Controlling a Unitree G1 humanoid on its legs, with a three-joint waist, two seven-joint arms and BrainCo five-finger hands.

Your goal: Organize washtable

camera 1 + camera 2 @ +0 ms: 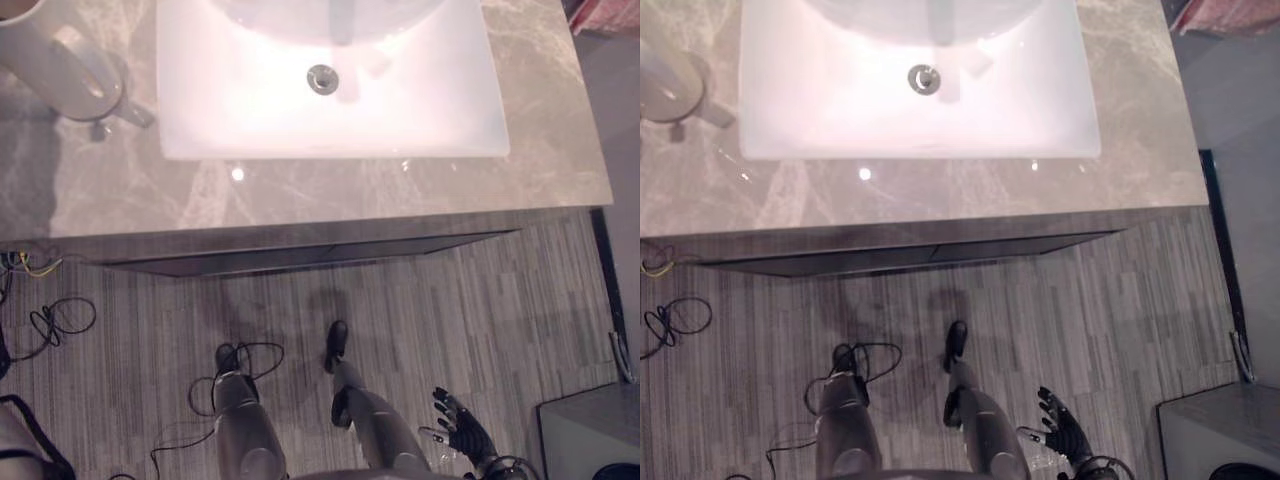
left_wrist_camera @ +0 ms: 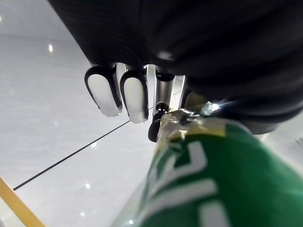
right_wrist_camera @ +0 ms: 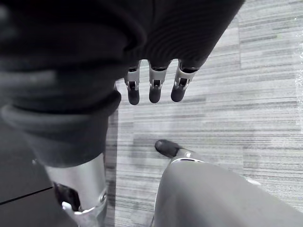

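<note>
left wrist view: your left hand (image 2: 134, 97) pinches a green tube (image 2: 208, 189) by its stiff crimp; likely light, soft, slippery. right hand (image 1: 462, 432) hangs, fingers spread.

Unreadable white lettering on green packet (image 2: 222, 179)

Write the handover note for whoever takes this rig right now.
Left robot hand: curled on a green packet.
Right robot hand: open, holding nothing, low beside the leg.
White pitcher stands on the counter, left of the sink.
Done: packet in hand.
Left: probably set the packet on the counter and tidy the pitcher.
</note>
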